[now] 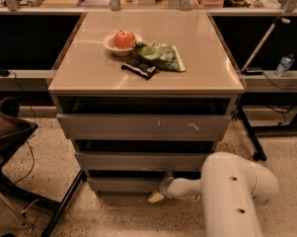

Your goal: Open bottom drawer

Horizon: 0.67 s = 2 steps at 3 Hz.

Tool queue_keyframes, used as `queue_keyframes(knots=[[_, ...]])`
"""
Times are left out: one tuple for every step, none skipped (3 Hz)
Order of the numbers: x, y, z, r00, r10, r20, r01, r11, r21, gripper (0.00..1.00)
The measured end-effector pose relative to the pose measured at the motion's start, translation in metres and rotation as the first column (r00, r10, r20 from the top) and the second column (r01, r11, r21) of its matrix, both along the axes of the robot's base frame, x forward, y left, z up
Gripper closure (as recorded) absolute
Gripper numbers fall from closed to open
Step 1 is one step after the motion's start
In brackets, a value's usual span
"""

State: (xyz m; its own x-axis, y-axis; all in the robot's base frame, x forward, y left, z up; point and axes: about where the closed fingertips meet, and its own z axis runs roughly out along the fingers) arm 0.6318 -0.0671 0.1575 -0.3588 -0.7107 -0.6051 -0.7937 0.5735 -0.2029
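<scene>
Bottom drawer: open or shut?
Apparently shut: the bottom drawer shows no tray, front lined up under the middle drawer; gripper at bottom drawer's lower edge.

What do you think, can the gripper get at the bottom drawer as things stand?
Probably yes. The gripper sits low at the right end of the bottom drawer front, seemingly touching it, with nothing between them. The black chair leg stands off to the side, clear of the arm.

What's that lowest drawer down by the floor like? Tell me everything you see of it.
The bottom drawer is a flat, plain grey front with no handle, lowest of three, just above the speckled floor. A dark gap shows above it. The robot's claw sits against its right end.
</scene>
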Motion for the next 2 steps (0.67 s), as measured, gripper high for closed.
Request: queue_keyframes(knots=[[0.0075,-0.0003,-0.0012,1.0,-0.005,0.006,0.005,1.0,0.0,0.0],[0.0075,-0.0003,-0.0012,1.0,-0.004,0.006,0.004,1.0,0.0,0.19]])
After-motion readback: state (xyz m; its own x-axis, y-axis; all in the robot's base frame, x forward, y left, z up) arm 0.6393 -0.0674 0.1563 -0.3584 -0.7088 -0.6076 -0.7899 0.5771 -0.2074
